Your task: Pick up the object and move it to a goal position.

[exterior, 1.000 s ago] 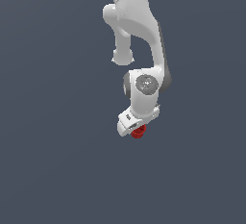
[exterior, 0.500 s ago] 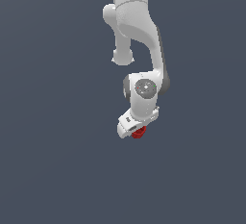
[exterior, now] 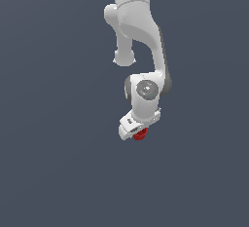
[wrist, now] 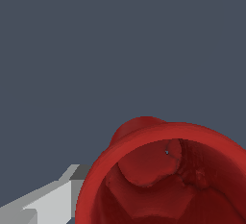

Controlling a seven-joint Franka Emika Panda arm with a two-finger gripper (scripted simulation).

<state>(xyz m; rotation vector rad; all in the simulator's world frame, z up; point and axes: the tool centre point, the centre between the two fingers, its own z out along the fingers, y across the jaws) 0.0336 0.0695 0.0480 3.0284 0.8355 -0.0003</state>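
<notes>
The object [exterior: 141, 134], a small red cup, pokes out from under the white gripper [exterior: 135, 130] at the end of the arm in the exterior view. In the wrist view the object [wrist: 168, 180] fills the near corner, with its ridged rim and hollow inside facing the camera. One grey-white finger [wrist: 48, 205] lies against its outer wall; the other finger is hidden behind the cup. The gripper looks shut on the object.
A plain dark blue-grey surface fills both views around the arm. The white arm [exterior: 138, 31] comes down from the top of the exterior view. No other objects or goal marker are in view.
The wrist has sunk very slightly since a second ago. The red cup stays in the gripper at almost the same spot.
</notes>
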